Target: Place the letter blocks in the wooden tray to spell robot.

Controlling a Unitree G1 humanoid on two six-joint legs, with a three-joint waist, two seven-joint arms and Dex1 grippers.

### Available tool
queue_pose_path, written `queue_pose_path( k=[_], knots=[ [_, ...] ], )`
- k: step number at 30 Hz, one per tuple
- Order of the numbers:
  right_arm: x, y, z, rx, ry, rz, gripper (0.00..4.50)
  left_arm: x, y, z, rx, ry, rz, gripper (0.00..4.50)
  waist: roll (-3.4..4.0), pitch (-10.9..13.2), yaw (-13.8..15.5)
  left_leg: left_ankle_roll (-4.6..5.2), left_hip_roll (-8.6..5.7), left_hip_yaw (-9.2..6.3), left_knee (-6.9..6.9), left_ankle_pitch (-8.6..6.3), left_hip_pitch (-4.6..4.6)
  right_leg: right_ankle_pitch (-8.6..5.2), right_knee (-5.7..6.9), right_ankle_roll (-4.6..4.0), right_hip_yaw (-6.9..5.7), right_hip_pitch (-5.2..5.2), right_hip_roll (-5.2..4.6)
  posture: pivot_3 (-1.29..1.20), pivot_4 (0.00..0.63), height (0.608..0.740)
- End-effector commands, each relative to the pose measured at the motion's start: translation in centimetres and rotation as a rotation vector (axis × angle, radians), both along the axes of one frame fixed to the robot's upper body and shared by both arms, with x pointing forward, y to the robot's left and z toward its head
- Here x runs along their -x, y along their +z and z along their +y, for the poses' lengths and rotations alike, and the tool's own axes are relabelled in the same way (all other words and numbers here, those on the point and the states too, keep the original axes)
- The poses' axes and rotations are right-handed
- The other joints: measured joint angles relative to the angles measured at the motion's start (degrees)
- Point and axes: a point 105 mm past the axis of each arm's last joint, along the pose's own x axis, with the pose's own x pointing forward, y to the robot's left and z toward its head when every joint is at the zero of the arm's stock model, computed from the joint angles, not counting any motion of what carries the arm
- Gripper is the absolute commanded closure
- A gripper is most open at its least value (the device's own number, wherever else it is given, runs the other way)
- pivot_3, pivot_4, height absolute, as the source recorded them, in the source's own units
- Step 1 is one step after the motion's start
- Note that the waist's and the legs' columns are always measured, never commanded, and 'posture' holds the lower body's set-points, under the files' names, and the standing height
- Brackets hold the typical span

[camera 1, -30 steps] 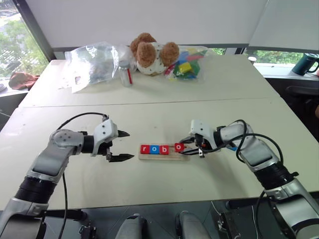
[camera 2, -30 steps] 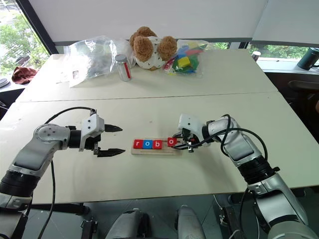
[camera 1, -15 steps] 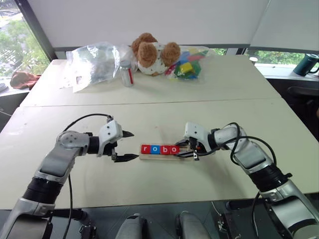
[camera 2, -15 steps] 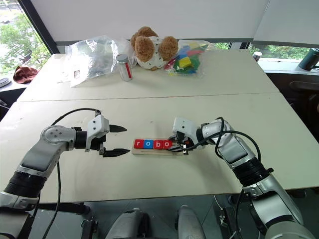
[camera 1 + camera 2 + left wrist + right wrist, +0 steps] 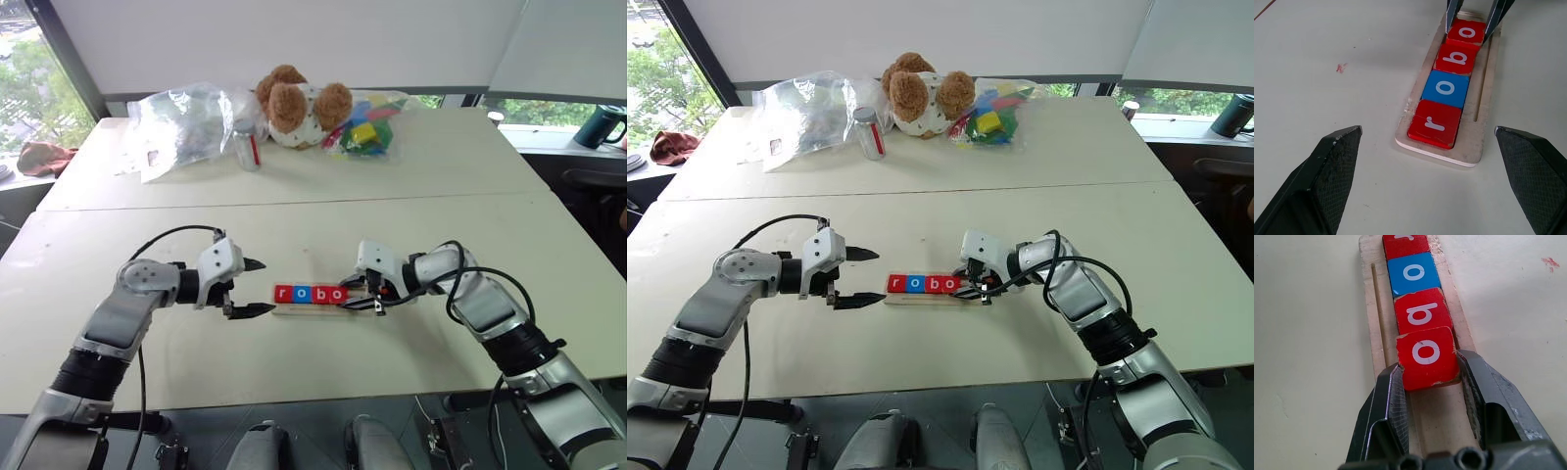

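The wooden tray [image 5: 323,307] lies on the white table between my two grippers. In it sit letter blocks in a row: red r [image 5: 1436,124], blue o [image 5: 1446,88], red b [image 5: 1458,58] and a red o [image 5: 1426,357]. My right gripper [image 5: 359,294] is at the tray's right part, shut on that red o, with a finger [image 5: 1388,401] pressed against each side of it. The tile sits a little raised against the b. My left gripper [image 5: 267,286] hovers open just off the tray's left end, holding nothing.
On the far table stand a teddy bear [image 5: 297,103], clear plastic bags [image 5: 181,127], a small jar [image 5: 247,145] and a bag of coloured toy pieces [image 5: 367,132]. A dark mug [image 5: 600,125] sits at the far right. A seam [image 5: 294,204] divides the two tables.
The right gripper has brought the red o leftwards along the tray, from a gap beside the b to up against it. The left gripper has hardly shifted.
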Motion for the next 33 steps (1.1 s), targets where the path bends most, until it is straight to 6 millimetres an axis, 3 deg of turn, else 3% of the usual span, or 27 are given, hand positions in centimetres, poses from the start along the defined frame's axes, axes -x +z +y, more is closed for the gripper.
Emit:
queue_pose_path(
  k=[1, 5, 11, 22, 33],
  knots=[
    [0.1, 0.4, 0.9, -0.005, 0.029, -0.031, 1.99, -0.3, 1.1, -0.3, 0.008, -0.010, -0.050, 0.00, 0.00, 0.0, 0.0, 0.00, 0.00, 0.00, 0.00, 0.00, 0.00, 0.00, 0.00, 0.00, 0.00, 0.00, 0.00, 0.00, 0.150, 0.740],
    [-0.1, 1.4, 1.2, -0.026, 0.022, -0.067, 0.09, -0.3, 1.1, -0.3, 0.009, -0.009, -0.050, 0.00, 0.00, 0.0, 0.0, 0.00, 0.00, 0.00, 0.00, 0.00, 0.00, 0.00, 0.01, 0.00, 0.00, 0.00, 0.00, 0.00, 0.150, 0.740],
    [0.0, 3.8, 1.2, -0.062, 0.015, -0.124, 0.09, -0.5, 1.2, -0.4, 0.013, -0.009, -0.051, 0.00, 0.00, 0.0, 0.1, 0.00, 0.00, 0.00, 0.00, 0.00, -0.01, 0.00, 0.01, 0.00, 0.00, 0.00, -0.01, 0.00, 0.150, 0.740],
    [-0.6, 2.6, -0.3, 0.054, 0.031, -0.229, 0.09, -0.7, 1.2, -0.8, 0.015, -0.024, -0.055, 0.00, 0.00, 0.0, 0.0, 0.00, 0.00, 0.00, 0.00, 0.00, 0.00, 0.00, 0.01, 0.00, 0.00, 0.00, 0.01, 0.00, 0.150, 0.740],
    [-1.0, 3.2, 0.3, 0.031, 0.040, -0.258, 0.09, -0.7, 1.4, -0.9, 0.021, -0.022, -0.061, 0.00, 0.00, 0.0, 0.1, 0.00, -0.01, 0.02, 0.01, 0.00, -0.01, 0.00, 0.01, 0.00, 0.00, 0.00, 0.01, 0.00, 0.150, 0.740]
  ],
)
